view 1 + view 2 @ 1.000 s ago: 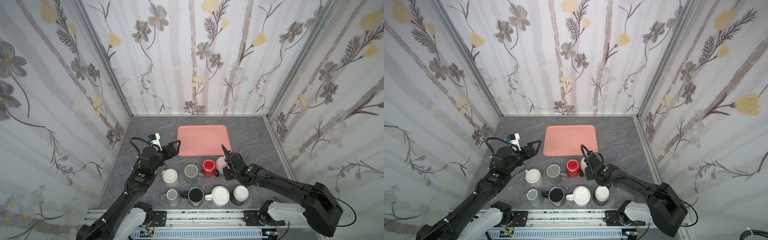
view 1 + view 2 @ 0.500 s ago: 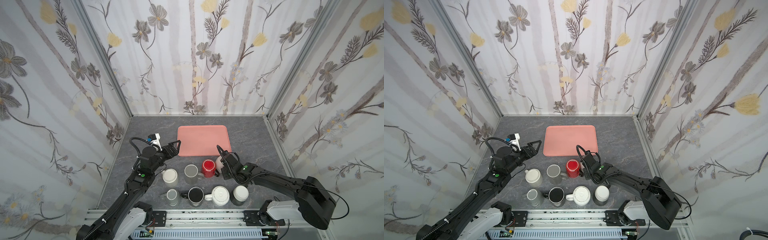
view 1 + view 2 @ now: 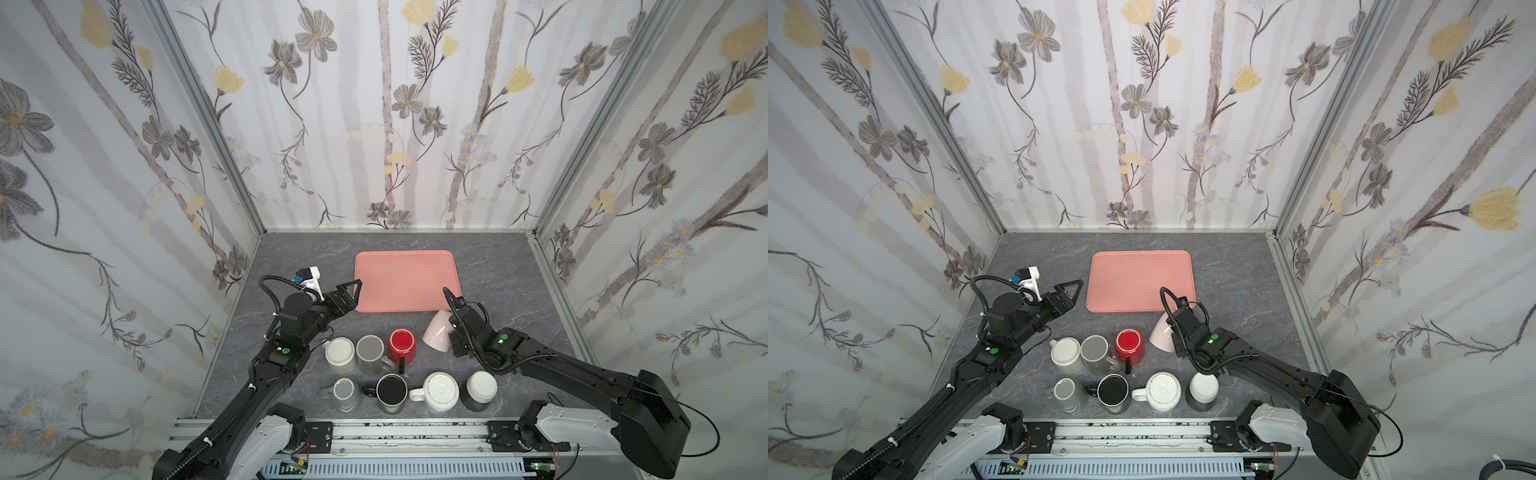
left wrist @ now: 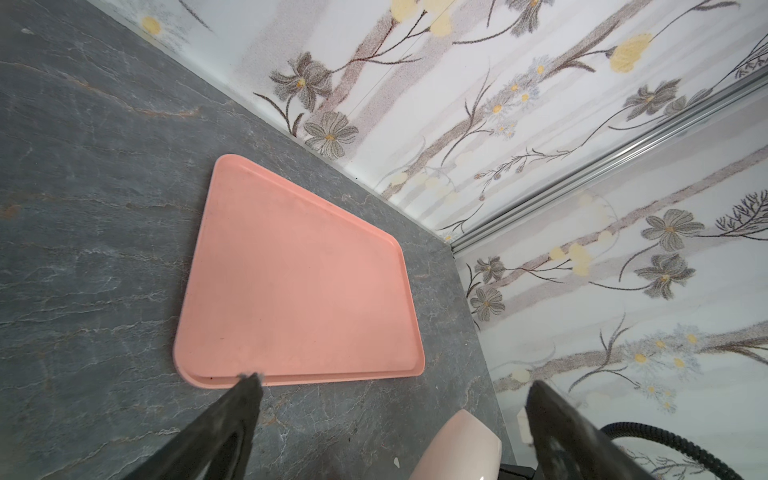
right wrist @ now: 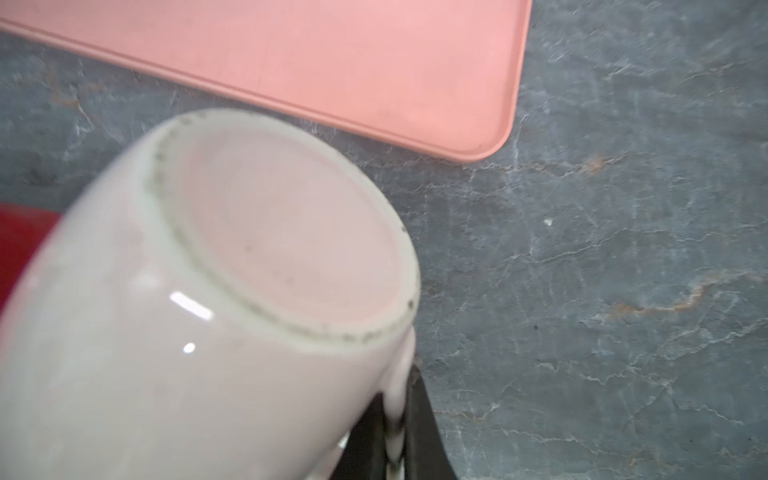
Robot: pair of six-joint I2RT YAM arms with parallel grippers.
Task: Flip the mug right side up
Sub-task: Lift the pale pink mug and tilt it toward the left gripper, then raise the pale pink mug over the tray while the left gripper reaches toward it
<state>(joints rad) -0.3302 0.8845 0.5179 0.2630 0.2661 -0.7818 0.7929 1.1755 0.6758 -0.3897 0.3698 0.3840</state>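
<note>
Left wrist view: the left gripper (image 4: 392, 390) is seen with its two black fingers (image 4: 237, 415) spread wide. It is placed over the grey marbled tabletop (image 4: 83, 249), beside the near left corner of the flat salmon-pink rectangular tray (image 4: 291, 270). Further right, in both top views, a glossy red ceramic mug (image 3: 402, 343) is seen. Just beside it, close to the tray's near right corner, the pale pink tapered ceramic mug (image 3: 435, 337) is found. Its long axis is tilted, with the flat base turned up and away toward the tray. The mouth is turned down toward the near edge (whether the rim touches the tabletop cannot be told). In the right wrist view its handle (image 5: 395, 415) is pinched between the closed fingers of the right gripper (image 5: 395, 436).
</note>
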